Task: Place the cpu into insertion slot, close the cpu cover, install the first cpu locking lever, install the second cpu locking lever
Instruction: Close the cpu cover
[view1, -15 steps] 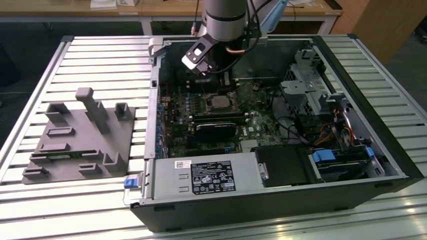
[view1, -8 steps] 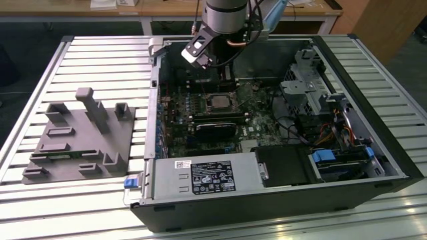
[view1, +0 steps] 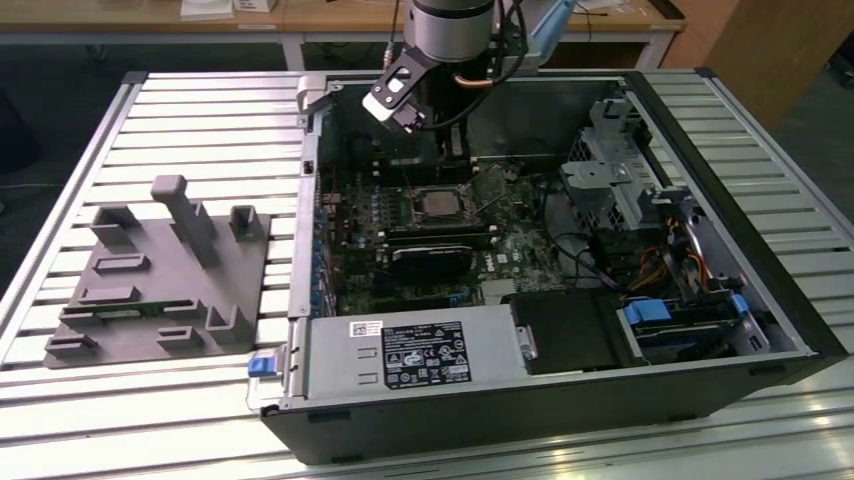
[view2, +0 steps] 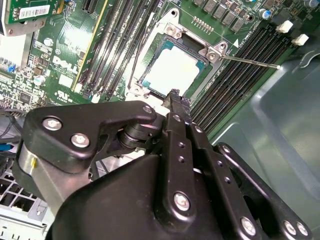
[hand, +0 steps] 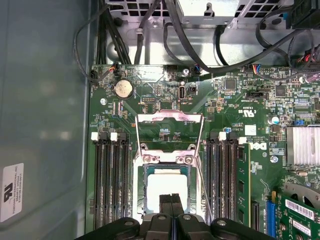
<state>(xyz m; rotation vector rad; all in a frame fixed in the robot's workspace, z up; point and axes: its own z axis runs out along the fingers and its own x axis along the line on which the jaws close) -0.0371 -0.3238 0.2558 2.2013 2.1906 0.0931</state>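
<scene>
Hovers with gripper (hand: 171, 198) pinched shut, empty, over chip (hand: 160, 186) already seated in socket (hand: 143, 192), leaving cover (hand: 170, 118) raised, levers (view2: 250, 61) apparently unlatched.

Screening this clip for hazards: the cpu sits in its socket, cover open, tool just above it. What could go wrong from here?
1. The tool hangs close above the bare cpu; a downward push might shift or scratch it.
2. The cpu cover stands open and a locking lever juts over the memory slots, so either might snag the tool.
</scene>
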